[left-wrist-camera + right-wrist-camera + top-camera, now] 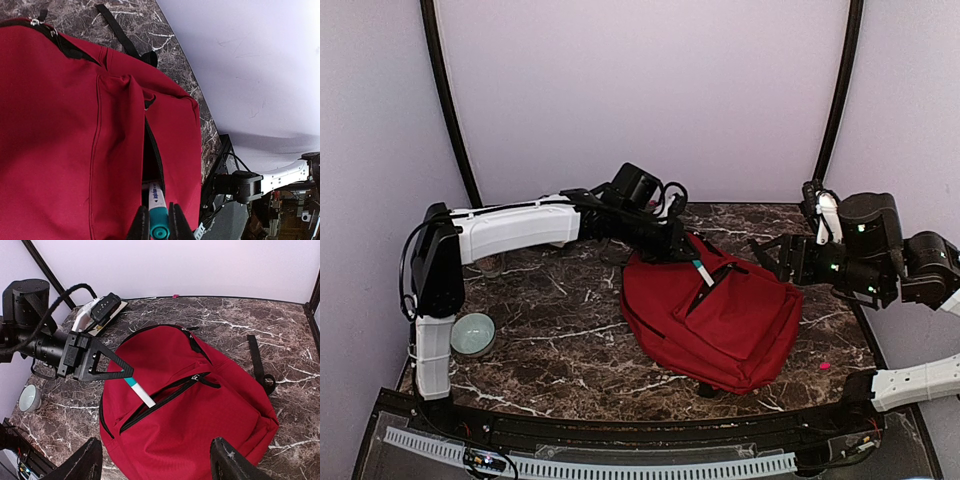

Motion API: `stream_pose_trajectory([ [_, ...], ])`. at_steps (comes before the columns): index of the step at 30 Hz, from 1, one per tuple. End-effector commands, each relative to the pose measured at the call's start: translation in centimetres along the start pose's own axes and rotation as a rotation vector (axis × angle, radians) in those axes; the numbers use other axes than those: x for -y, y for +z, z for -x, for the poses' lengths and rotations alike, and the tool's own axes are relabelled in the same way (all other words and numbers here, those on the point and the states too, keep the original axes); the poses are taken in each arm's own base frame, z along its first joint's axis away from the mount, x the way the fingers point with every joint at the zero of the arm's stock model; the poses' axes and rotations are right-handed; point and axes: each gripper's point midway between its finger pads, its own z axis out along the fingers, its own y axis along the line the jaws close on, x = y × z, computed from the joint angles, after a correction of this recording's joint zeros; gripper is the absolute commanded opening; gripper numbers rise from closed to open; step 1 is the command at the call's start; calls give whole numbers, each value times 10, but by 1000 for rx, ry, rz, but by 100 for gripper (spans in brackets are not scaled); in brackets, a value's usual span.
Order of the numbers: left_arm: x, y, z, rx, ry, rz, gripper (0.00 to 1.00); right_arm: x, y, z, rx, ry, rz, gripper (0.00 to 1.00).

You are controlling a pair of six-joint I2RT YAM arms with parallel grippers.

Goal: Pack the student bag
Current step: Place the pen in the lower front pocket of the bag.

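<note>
The red student bag (725, 320) lies flat on the marble table, its front zip pocket (165, 397) open. It also shows in the left wrist view (60, 130). My left gripper (159, 226) is shut on a white marker with a teal cap (157, 210). It holds the marker tilted, with its tip just above the open pocket (140, 392). In the top view the marker (702, 272) sticks out of the left gripper (682, 250) over the pocket. My right gripper (157, 460) is open and empty, hovering above the bag's near side; in the top view it is at the bag's right (770, 255).
A small pale green bowl (473, 334) sits at the table's left edge, also seen in the right wrist view (30, 397). A flat white and black item (102, 315) lies behind the bag. A small pink speck (824, 366) lies at the right. A black strap (257, 362) trails beside the bag.
</note>
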Motion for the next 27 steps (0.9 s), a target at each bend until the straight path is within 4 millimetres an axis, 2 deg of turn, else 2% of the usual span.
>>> stream_pose_trajectory([
  [1,10,16,-14,-37,-69,-61,0,5,5,2,23,41,-34,74],
  [15,16,55,-43,-130,-170,-124,0,11,6,2,16,62,-69,75],
  [23,22,70,-60,-174,-184,-132,0,14,11,-4,-1,64,-82,75],
  [27,23,70,-64,-186,-182,-124,10,15,13,-7,-4,61,-84,76],
])
